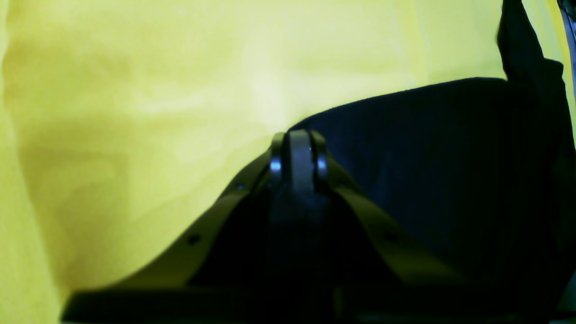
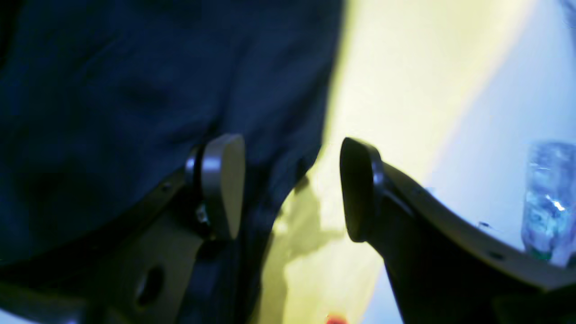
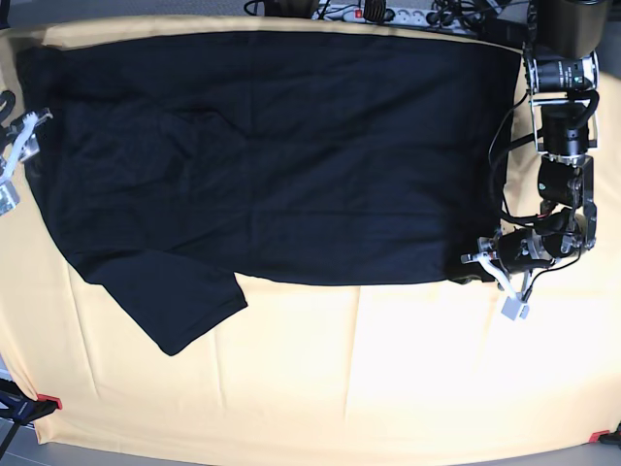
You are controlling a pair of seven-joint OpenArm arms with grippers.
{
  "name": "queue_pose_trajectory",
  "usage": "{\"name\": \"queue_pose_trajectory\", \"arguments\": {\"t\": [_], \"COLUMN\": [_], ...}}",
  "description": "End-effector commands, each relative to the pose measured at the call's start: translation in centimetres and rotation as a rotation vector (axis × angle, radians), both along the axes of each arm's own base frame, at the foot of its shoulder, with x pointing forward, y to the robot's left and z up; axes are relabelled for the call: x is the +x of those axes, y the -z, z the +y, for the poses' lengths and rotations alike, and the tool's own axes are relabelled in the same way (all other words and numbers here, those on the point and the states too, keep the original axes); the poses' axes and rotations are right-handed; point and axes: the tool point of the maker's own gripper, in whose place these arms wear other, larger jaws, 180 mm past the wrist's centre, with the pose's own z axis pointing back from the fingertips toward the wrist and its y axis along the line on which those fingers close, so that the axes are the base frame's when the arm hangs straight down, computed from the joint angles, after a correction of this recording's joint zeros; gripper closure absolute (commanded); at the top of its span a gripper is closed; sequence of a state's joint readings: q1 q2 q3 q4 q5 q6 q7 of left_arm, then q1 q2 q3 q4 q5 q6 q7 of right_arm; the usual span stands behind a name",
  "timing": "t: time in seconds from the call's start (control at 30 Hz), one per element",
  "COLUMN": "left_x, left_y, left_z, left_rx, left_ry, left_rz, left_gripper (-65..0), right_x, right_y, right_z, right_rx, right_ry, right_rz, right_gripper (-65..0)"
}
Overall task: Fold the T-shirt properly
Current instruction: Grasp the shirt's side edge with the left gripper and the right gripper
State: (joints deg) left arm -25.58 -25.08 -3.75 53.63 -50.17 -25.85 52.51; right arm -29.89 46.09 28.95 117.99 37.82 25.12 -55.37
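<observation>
The black T-shirt [image 3: 272,146] lies spread flat across the far half of the yellow-orange cloth [image 3: 369,369], with one sleeve [image 3: 179,311] sticking out at the lower left. My left gripper [image 3: 477,264] sits at the shirt's near right corner. In the left wrist view its fingers [image 1: 297,155] are closed together at the edge of the black fabric [image 1: 450,157]. My right gripper [image 3: 24,146] is at the shirt's left edge. In the right wrist view it [image 2: 292,189] is open, with the shirt [image 2: 135,90] behind its left finger [image 2: 222,184] and cloth showing in the gap.
Cables and a power strip [image 3: 388,12] lie along the far edge. Red tape marks the cloth's near corners [image 3: 49,401]. A clear plastic bottle [image 2: 546,202] stands off the cloth, to the right in the right wrist view.
</observation>
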Motion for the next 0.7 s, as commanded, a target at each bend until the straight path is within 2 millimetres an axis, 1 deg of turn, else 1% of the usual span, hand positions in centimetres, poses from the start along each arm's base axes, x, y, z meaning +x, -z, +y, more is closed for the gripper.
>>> {"name": "queue_pose_trajectory", "arguments": {"t": [0.0, 0.03, 0.1, 0.13, 0.2, 0.27, 0.3, 0.37, 0.5, 0.57, 0.67], "left_x": [1.0, 1.0, 1.1, 1.2, 1.3, 1.4, 1.4, 1.3, 1.3, 1.3, 1.3], "left_y": [-1.5, -1.5, -1.6, -1.7, -1.9, -2.0, -2.0, -1.9, -1.9, -1.9, -1.9], "left_z": [0.8, 0.9, 0.9, 0.8, 0.8, 0.8, 0.8, 0.8, 0.8, 0.8, 0.8], "left_rx": [0.021, 0.022, 0.022, 0.022, 0.020, 0.019, 0.019, 0.019, 0.019, 0.020, 0.020], "left_ry": [-0.007, -0.007, -0.007, -0.007, -0.007, -0.003, -0.003, -0.002, -0.002, -0.001, 0.000], "left_rz": [-0.036, -0.035, -0.038, -0.041, -0.045, -0.050, -0.049, -0.046, -0.046, -0.046, -0.043], "left_gripper": [0.0, 0.0, 0.0, 0.0, 0.0, 0.0, 0.0, 0.0, 0.0, 0.0, 0.0], "right_x": [1.5, 2.2, 3.6, 4.4, 6.2, 7.8, 8.4, 9.4, 10.8, 11.2, 12.0], "right_y": [-1.7, -2.0, -2.6, -2.7, -2.9, -2.4, -1.8, -0.1, 3.5, 5.1, 6.3], "right_z": [-0.1, -0.1, -0.8, -1.4, -3.1, -4.8, -5.4, -6.4, -7.6, -7.8, -7.1], "right_rx": [-0.005, 0.013, 0.054, 0.079, 0.139, 0.229, 0.288, 0.423, 0.664, 0.755, 0.911], "right_ry": [-0.016, -0.012, 0.033, 0.064, 0.136, 0.215, 0.242, 0.298, 0.376, 0.407, 0.440], "right_rz": [-0.072, -0.104, -0.162, -0.189, -0.242, -0.265, -0.262, -0.235, -0.151, -0.106, -0.073], "right_gripper": [-36.4, -36.4, -36.5, -36.6, -39.4, -39.7, -39.7, -39.7, -40.9, -40.9, -40.9]}}
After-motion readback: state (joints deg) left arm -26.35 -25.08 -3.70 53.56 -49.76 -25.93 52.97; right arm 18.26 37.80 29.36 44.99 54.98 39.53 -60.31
